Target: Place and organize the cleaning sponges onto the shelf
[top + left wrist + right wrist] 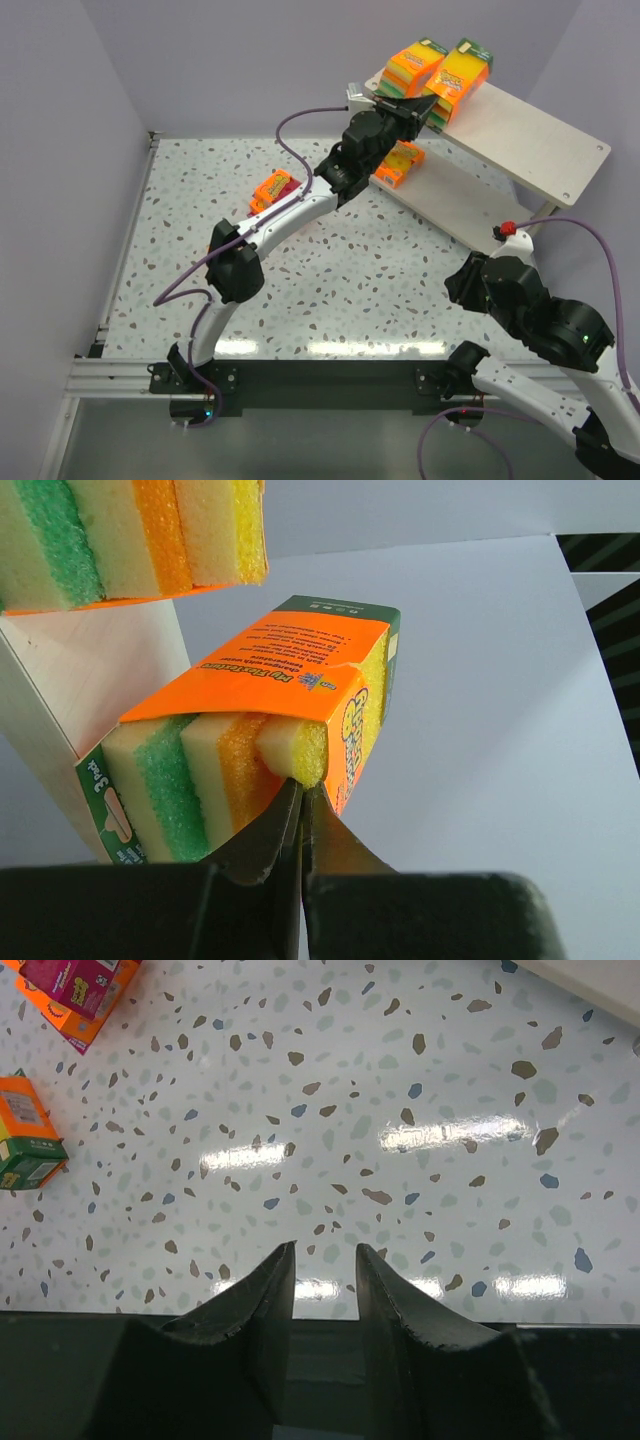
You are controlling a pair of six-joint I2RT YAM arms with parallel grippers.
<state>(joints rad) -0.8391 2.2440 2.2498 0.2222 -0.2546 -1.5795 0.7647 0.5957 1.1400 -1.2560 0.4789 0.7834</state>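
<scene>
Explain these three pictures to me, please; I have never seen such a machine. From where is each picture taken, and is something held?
These are two robot arms bolted at the near edge of a speckled table. One picture looks down from above and behind them; the other two come from a camera on each wrist. The left arm reaches the upper board of the shelf. The left claw is shut, tips against a sponge pack standing there, with nothing visible between them. The right claw is open and empty above the table, where a pink pack and an orange pack lie.
</scene>
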